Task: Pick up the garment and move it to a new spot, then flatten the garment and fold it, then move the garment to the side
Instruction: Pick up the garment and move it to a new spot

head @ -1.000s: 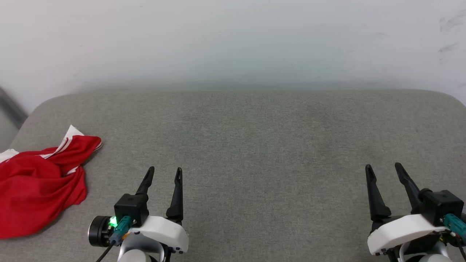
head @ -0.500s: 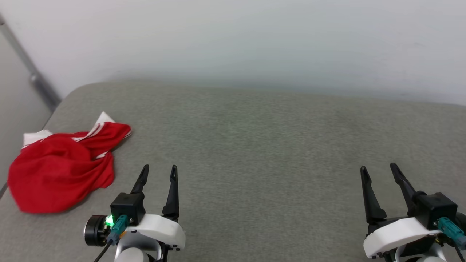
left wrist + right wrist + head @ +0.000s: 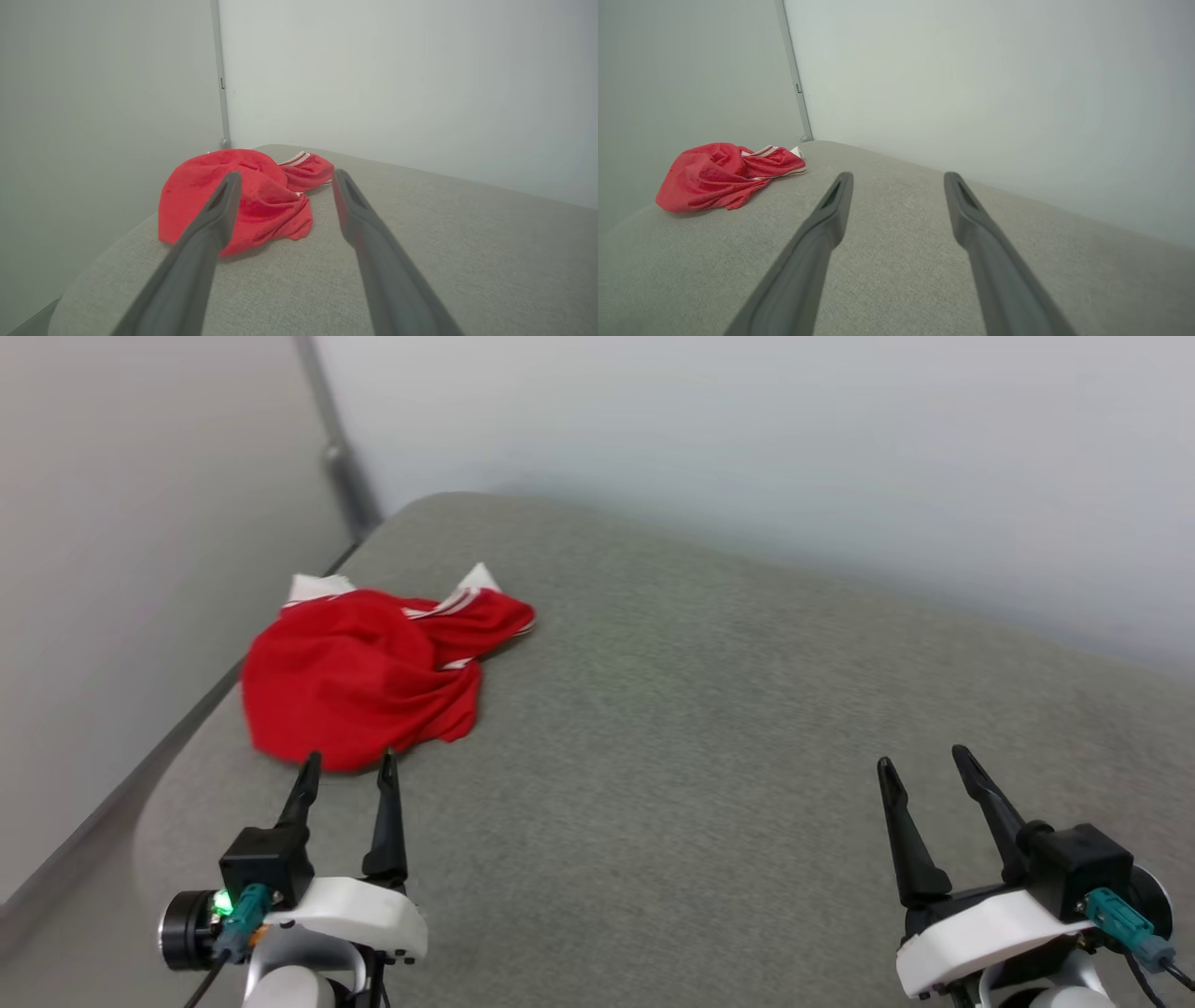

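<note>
Head view, upper left: finding the red jersey [image 3: 364,681] lying crumpled on the grey cushion [image 3: 700,728]. Hovering just short of it with the left gripper [image 3: 350,758], fingers [image 3: 386,812] parted and empty; holding the right gripper [image 3: 921,758] parted too, well apart. Judging pickup, flattening, folding as all lying ahead.

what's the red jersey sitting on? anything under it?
The red jersey lies crumpled on the grey cushion, near its far left corner. Its folds hide anything directly beneath.
</note>
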You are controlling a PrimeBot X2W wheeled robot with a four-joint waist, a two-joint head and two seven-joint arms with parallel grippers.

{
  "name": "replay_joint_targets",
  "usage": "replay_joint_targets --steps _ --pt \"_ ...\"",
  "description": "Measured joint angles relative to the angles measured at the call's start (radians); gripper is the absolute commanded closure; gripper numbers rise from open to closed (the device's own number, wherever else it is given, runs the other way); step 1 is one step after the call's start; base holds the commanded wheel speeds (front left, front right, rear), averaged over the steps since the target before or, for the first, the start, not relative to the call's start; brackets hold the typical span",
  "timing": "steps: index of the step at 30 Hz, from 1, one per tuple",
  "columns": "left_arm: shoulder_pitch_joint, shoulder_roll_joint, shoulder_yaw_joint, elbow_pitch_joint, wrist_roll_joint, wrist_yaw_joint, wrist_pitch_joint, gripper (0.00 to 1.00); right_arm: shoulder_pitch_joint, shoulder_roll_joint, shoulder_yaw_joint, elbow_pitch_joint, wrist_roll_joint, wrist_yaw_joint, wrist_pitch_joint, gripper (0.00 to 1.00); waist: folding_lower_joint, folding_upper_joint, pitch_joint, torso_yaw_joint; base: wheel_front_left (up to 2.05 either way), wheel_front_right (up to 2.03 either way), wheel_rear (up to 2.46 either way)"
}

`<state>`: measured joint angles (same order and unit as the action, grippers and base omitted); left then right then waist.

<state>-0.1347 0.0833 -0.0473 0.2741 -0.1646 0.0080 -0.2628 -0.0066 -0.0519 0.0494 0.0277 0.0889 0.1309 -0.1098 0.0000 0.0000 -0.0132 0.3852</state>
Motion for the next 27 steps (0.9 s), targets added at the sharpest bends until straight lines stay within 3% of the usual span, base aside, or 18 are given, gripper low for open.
replay_joint_targets --steps 8,17,22,27 --pt "0.010 0.006 0.038 -0.013 -0.016 0.006 0.000 0.00 -0.019 0.000 0.037 -0.012 0.002 0.000 0.002 0.00 0.0000 0.0000 0.005 0.123 0.00 0.00 0.00" --pt "-0.007 0.015 0.045 -0.027 -0.008 0.005 0.000 0.00 -0.041 0.001 0.048 -0.030 -0.011 0.000 0.019 0.00 0.0000 0.0000 0.042 0.143 0.00 0.00 0.00" --pt "-0.165 0.025 0.032 -0.012 -0.018 -0.017 0.018 0.00 -0.073 0.001 0.042 -0.085 -0.043 0.000 0.053 0.00 0.0000 0.0000 0.100 0.137 0.00 0.00 0.00" --pt "-0.400 0.074 0.049 0.035 -0.053 -0.048 0.143 0.00 -0.134 -0.017 0.053 -0.146 -0.071 0.000 0.098 0.00 0.0001 0.0000 0.195 0.111 0.00 0.00 0.00"
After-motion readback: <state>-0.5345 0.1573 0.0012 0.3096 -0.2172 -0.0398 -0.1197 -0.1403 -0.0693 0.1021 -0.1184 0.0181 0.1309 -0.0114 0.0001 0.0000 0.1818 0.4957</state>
